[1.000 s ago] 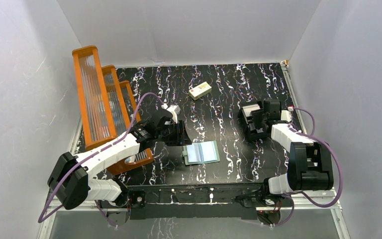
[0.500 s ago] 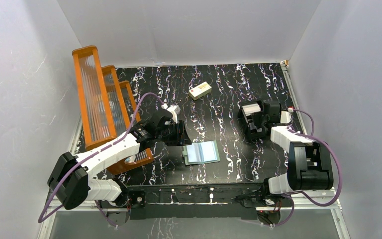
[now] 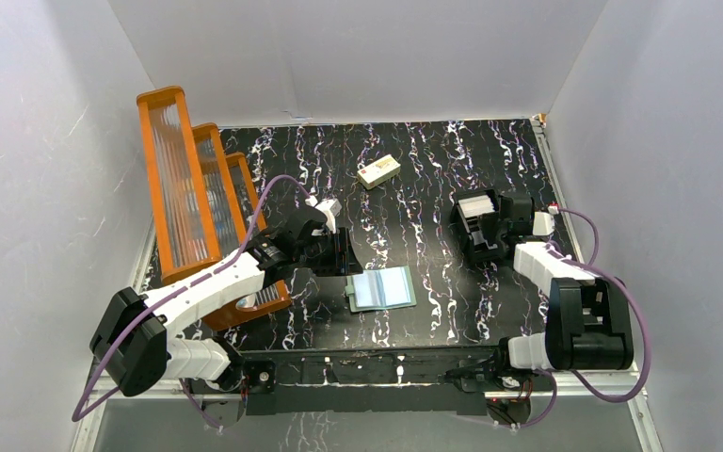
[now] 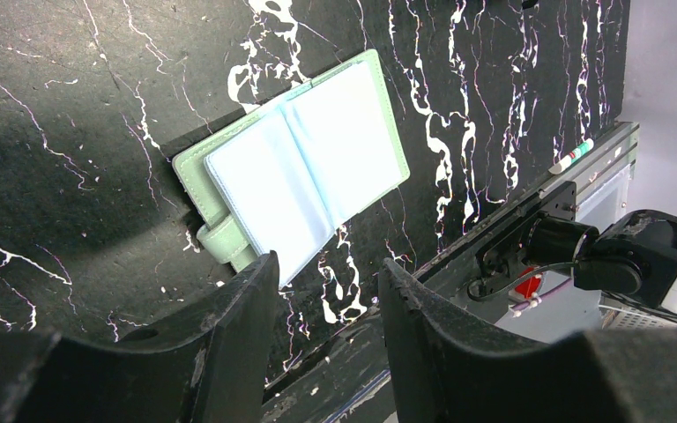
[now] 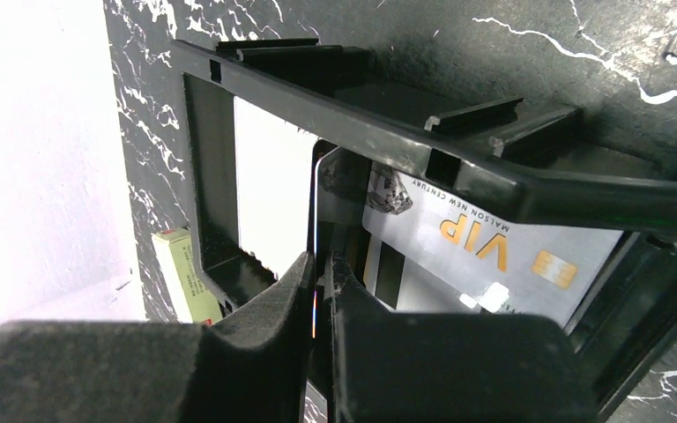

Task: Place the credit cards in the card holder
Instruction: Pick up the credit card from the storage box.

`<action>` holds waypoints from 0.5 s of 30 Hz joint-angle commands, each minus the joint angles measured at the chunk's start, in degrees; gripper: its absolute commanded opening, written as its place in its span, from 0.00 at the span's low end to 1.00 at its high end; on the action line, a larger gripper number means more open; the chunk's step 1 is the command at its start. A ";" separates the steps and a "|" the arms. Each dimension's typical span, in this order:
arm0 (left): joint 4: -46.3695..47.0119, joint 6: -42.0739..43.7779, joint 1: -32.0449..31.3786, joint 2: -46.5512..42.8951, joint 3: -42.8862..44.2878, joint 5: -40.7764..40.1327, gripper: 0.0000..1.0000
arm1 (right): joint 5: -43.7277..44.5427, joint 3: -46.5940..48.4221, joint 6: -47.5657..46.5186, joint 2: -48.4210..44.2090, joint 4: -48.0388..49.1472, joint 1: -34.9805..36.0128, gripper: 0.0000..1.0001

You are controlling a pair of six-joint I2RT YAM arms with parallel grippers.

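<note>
So the credit cards (image 3: 478,204) sit stacked in a black tray (image 3: 475,247) on the right side of the desk (image 3: 414,160). From the right wrist view the pale top one reads "VIP" in gold. The right hand (image 5: 320,269) is reaching into that tray, and its fingers are pinched nearly together on the thin edge of one of the credit cards.

The card holder (image 3: 381,288) lies spread open and flat on the desk near the front middle, with its pale blue lining up and its grey-green tab poking out on the left. The left hand (image 4: 326,266) hovers just beside it, roughly half open with nothing between its fingers.

The desk itself is black with white marble-looking veins all over, pretty glossy. A cream block (image 3: 377,171) lies toward the back, well apart from everything. An orange rack (image 3: 184,188) with clear ribbed panels stands along the left edge. Plain white walls (image 3: 358,56) box in three sides, and a metal rail runs along the near edge.
</note>
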 commanded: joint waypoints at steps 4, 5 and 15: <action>-0.33 0.19 0.13 -0.23 0.04 0.71 0.44 | 2.51 3.15 -0.19 -4.91 -3.85 0.10 0.11; -0.33 0.21 0.13 -0.15 0.02 0.75 0.44 | 2.56 3.52 -0.60 -5.54 -4.75 0.09 0.10; -1.01 0.56 0.14 -0.13 0.28 0.32 0.44 | 1.34 4.86 -6.72 -13.41 -11.98 0.14 0.00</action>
